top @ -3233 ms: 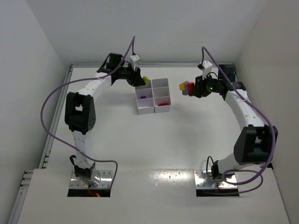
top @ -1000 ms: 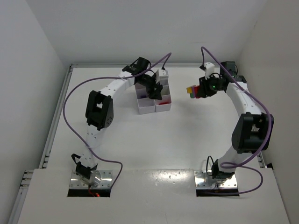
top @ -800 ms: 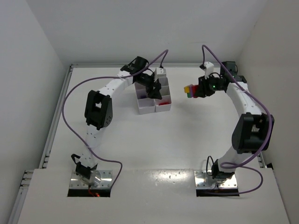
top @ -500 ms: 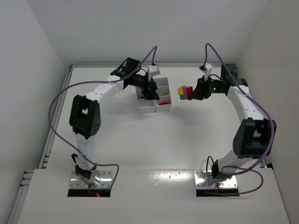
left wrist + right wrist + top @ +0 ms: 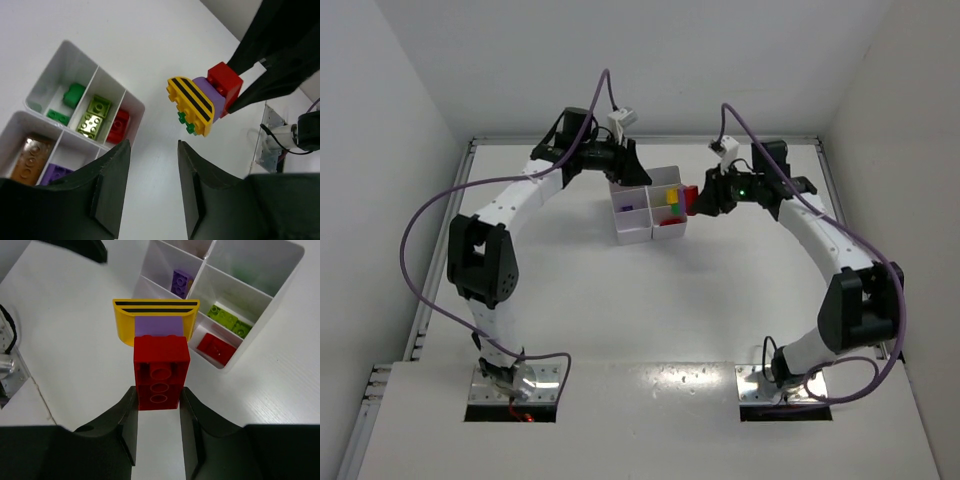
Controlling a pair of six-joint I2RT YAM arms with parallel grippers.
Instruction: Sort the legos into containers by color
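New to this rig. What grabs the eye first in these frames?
A red, purple and striped-yellow brick stack is clamped in the right pincer, held just beside the white tray. The tray's compartments already hold sorted bricks: green, lime, red, orange and purple. The left pincer hangs open and empty nearby.

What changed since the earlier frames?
Right gripper, shut on the stacked red, purple and yellow plastic bricks, swung left beside the white six-compartment plastic tray. Left gripper released its lime plastic brick over the tray, then rose just above it, open and empty. Tray unmoved.
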